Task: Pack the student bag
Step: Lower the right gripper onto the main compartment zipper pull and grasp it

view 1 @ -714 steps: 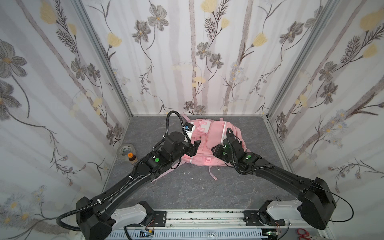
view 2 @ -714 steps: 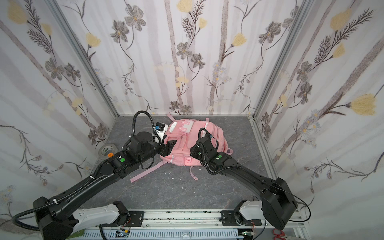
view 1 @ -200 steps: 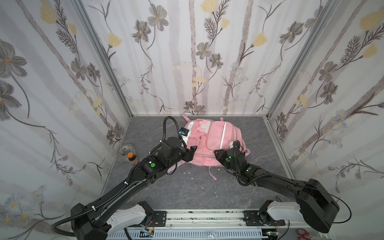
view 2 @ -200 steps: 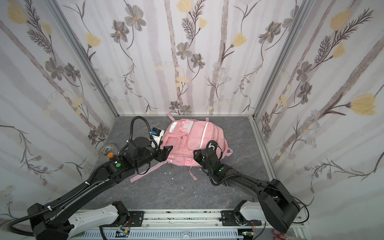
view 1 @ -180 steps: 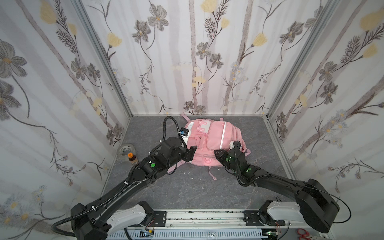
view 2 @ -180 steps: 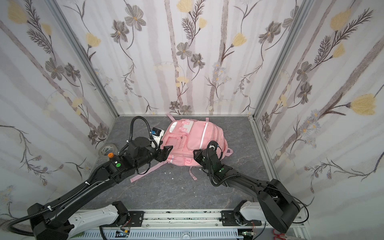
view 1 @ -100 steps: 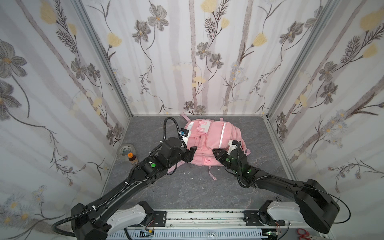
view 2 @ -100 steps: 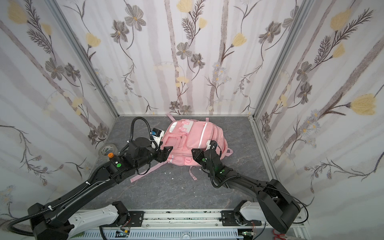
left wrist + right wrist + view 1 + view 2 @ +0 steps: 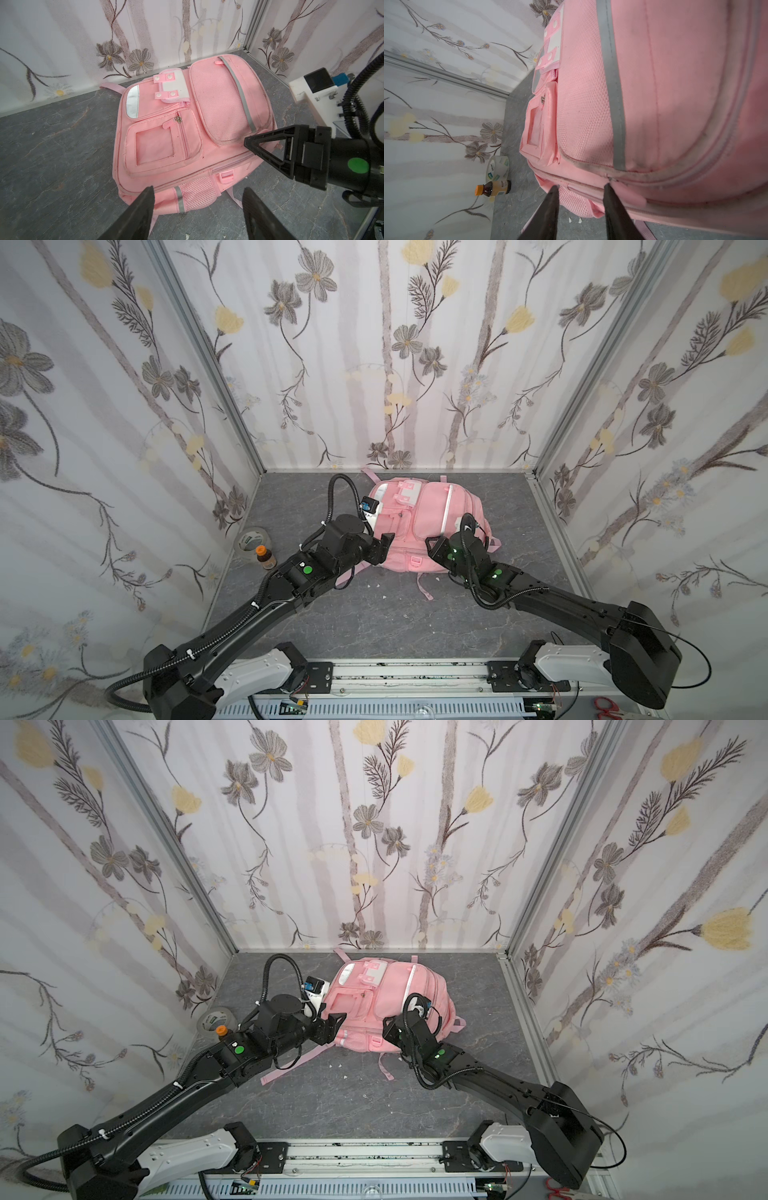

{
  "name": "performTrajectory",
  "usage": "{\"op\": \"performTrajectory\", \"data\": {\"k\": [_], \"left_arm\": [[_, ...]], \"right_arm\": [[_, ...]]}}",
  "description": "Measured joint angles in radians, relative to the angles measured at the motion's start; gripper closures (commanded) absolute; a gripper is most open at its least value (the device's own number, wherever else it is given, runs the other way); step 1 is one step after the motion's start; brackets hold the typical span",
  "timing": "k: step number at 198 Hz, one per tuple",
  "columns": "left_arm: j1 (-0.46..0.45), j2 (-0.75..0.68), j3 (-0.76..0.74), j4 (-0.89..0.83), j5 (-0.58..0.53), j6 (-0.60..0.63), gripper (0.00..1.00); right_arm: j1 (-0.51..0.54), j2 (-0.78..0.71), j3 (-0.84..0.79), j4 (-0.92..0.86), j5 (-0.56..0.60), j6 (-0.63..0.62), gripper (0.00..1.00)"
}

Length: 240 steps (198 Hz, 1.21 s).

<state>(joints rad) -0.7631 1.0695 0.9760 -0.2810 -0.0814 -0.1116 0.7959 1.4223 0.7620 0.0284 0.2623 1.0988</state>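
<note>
The student bag is matt pink cloth.

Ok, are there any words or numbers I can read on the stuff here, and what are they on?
Nothing here reads clearly.
Tape roll: it has a printed label with letters, too blurred to read.
Brown bottle with the orange cap: its label print is too small to read.
Pink backpack: no words or numbers show on it.

Black arms, triangular jaws, green dots, ribbed cables, white bases.
</note>
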Motion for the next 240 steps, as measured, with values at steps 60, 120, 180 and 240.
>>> {"op": "performTrajectory", "data": {"k": [60,120,180,240], "left_arm": [[0.004,-0.002,0.0,0.002,0.005,0.006,0.31],[0.006,0.0,-0.027,0.018,0.012,0.002,0.31],[0.01,0.002,-0.028,0.02,0.026,0.002,0.31],[0.013,0.005,-0.028,0.02,0.033,0.002,0.31]], "right_arm": [[0.014,-0.164,-0.081,-0.137,0.114,0.04,0.64],[0.013,-0.156,-0.087,-0.105,0.09,-0.09,0.62],[0.013,-0.108,-0.073,-0.058,0.082,-0.166,0.59],[0.025,-0.001,0.016,-0.114,0.078,-0.184,0.59]]}}
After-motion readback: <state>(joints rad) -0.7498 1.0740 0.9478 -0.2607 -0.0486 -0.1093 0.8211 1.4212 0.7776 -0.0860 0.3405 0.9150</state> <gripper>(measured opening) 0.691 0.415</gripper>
